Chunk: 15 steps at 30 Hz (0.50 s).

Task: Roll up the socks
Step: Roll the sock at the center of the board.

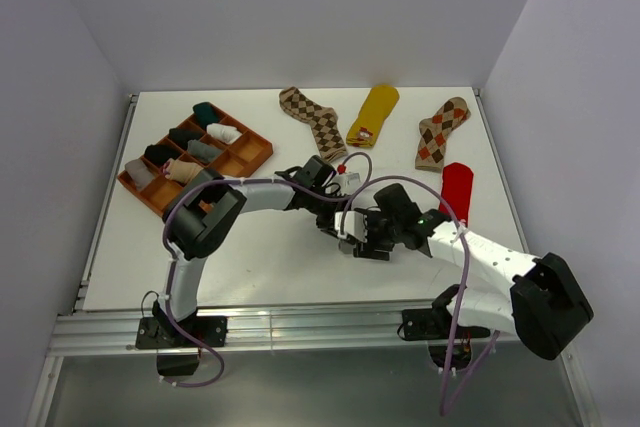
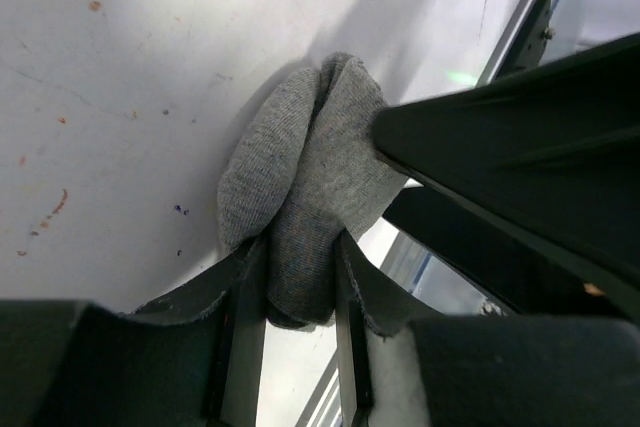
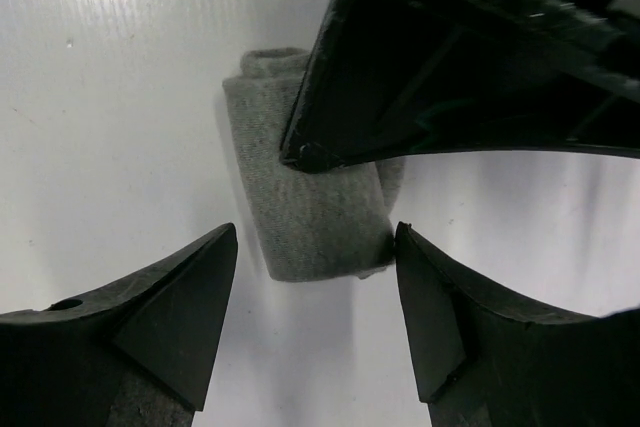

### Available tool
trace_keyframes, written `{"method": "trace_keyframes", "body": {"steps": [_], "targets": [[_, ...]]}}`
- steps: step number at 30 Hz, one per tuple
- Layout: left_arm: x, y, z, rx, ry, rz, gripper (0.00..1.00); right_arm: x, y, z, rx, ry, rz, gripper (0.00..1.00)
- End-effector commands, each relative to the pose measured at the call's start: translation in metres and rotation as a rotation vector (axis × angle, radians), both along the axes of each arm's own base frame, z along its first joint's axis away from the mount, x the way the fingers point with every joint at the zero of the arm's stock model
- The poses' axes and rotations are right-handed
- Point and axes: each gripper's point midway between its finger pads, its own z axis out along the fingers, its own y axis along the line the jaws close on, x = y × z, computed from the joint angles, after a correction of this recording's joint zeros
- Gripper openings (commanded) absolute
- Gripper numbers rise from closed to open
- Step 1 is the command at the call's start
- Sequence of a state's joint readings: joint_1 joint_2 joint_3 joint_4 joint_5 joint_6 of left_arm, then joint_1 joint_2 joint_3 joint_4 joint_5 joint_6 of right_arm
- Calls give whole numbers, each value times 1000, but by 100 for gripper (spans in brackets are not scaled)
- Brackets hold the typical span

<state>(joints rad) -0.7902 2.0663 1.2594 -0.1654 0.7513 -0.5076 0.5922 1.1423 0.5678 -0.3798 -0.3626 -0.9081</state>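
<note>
Left wrist view: left gripper (image 2: 298, 272) is pinched narrow on the grey sock (image 2: 310, 177), which is bunched into a short fat roll lying on the white table (image 1: 250, 267) at mid-table, near the arm bases. Only one end of the roll sits between the fingers; the rest bulges out free.

Right wrist view: right gripper (image 3: 315, 242) is spread wide, one jaw on each side of the roll, neither touching it. Holding nothing.

Top view: both grippers crowd the same spot. Two argyle socks (image 1: 312, 117) (image 1: 441, 130), yellow sock (image 1: 373, 113) and red sock (image 1: 457, 190) lie flat and unrolled toward the far and right side. The orange tray (image 1: 255, 155) at far left holds finished rolls.

Risks, as I judge them:
- Roll may spring open, since nothing but the left pinch holds it and the outer fold looks loose.
- The end grip is shallow, so a lift could let the sock slip out or droop and unwind.
- Fingers of both arms are very close; any sideways move could knock them together or drag the roll.
</note>
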Motion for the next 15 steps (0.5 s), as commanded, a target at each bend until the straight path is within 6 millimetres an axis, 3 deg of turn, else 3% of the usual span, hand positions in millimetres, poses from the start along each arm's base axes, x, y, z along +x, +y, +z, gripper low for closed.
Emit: {"method": "trace_keyframes", "body": {"steps": [1, 8, 15], "targets": [[-29, 43, -59, 239, 110, -20, 0, 7, 1, -6, -30, -53, 11, 72], [-27, 40, -60, 226, 132, -27, 0, 8, 2, -21, -72, -60, 20, 70], [-23, 36, -57, 207, 166, -21, 0, 9, 1, -32, -115, -25, 10, 58]]}}
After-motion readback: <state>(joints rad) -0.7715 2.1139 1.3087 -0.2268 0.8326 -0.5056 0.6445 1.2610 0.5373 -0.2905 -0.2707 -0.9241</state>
